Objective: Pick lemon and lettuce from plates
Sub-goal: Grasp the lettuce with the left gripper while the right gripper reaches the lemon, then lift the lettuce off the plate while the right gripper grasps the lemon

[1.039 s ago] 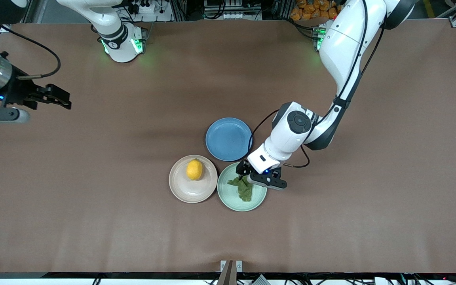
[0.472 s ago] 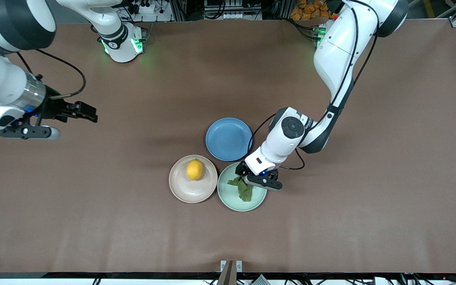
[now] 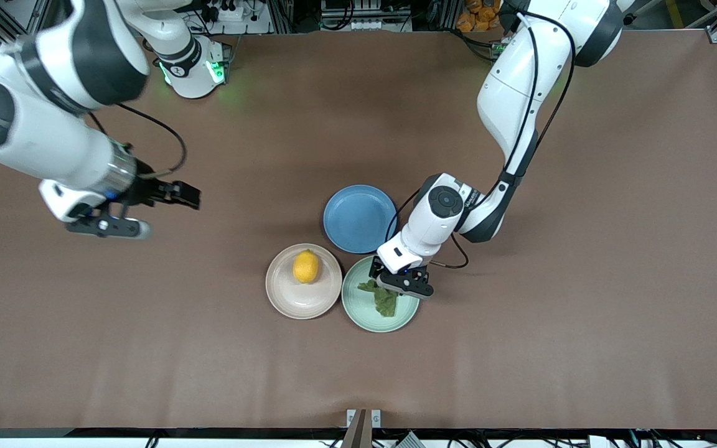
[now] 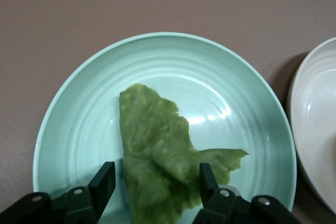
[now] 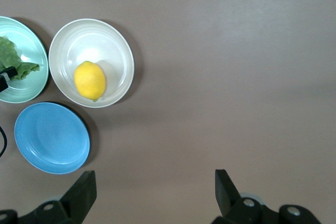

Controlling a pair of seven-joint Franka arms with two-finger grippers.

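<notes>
The left end effector (image 3: 382,277) is down over the green plate (image 3: 358,311), and the wrist camera settles it: its two fingers (image 4: 105,182) straddle the lettuce (image 4: 157,156), one on each side of the crumpled leaf, with a visible gap to it on one side, so call them parted and not clamped on anything yet. The leaf's long axis runs straight out from between those fingers toward the plate's middle, so the squeeze comes across its narrow width, which looks like a good line. One loose flap sticks out past a finger and may slip the pinch. Beside the green plate, toward the right arm's end of the bench, the lemon (image 3: 305,266) sits on the beige plate (image 3: 284,298), rims nearly touching. The right end effector (image 3: 178,194) hangs over bare bench (image 3: 582,342) well apart from it, fingers spread wide and empty; the lemon lies ahead of it with nothing between. A blue plate (image 3: 358,218) sits farther from the front camera than the green plate, close to the left wrist, so a straight lift looks the safest exit.
</notes>
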